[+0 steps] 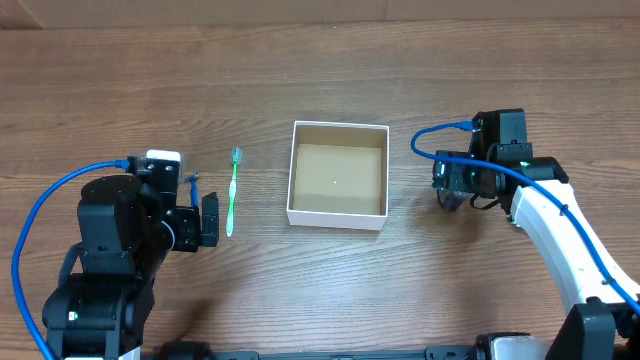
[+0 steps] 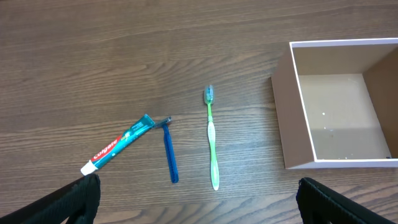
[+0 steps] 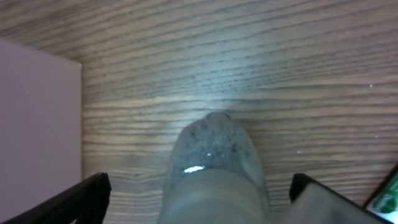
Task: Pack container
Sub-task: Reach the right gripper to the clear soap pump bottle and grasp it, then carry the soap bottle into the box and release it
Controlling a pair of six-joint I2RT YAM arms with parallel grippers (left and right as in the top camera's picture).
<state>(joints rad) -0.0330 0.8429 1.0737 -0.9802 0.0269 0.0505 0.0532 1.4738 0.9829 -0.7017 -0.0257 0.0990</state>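
I log the container [image 1: 336,218] on the desk [image 1: 300,300], green toothbrush [image 1: 233,195] at its 9 o'clock, left tool [image 2: 199,190] spread open, right tool [image 3: 199,186] at 3 o'clock, spread around a translucent object [image 3: 211,149].

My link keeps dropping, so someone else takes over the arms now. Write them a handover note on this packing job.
Left gripper: open, holding nothing, above the table left of the box.
Right gripper: open, fingers either side of a clear rounded item on the table right of the box; it does not look gripped.
Box: mid-table, empty.
Toothbrush, razor and toothpaste: lying on the table left of the box, toothbrush nearest it.
Done: nothing packed.
Left: every item into the box.
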